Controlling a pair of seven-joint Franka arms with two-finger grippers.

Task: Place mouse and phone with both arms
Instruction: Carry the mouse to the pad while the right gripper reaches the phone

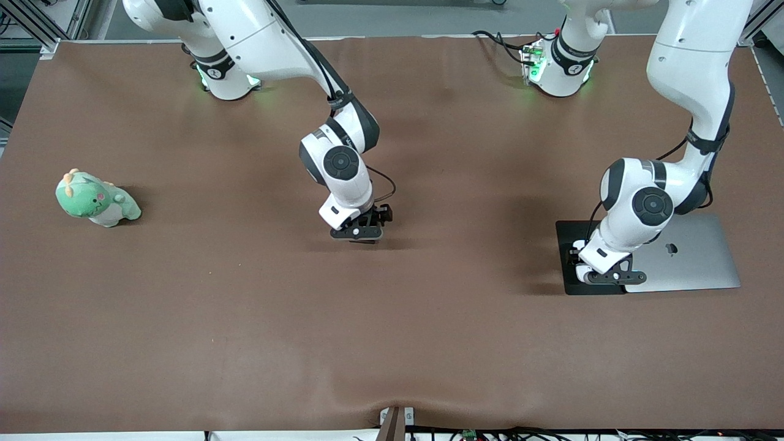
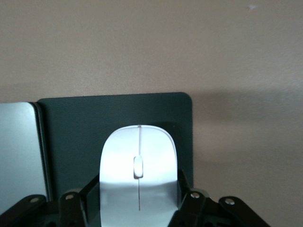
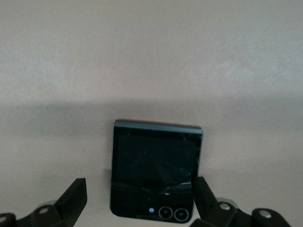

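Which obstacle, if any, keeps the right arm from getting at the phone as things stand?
Probably none. The right gripper is low over the phone, which lies flat on the bare table with one jaw on either side and nothing between. Whether the jaws touch it cannot be told.

- Brown table [image 1: 245, 337] carried both arms' bases along the edge farthest from the camera.
- Right gripper [image 1: 358, 233] was down low over mid-table; fingers open.
- Left gripper [image 1: 612, 277] sat low over a black pad [image 1: 569, 239] toward the left arm's end; fingers closed on a white mouse.
- Silver laptop [image 1: 692, 257], closed, lay just beside the pad.
- Green plush toy [image 1: 97, 199] sat toward the right arm's end, well apart from both grippers.
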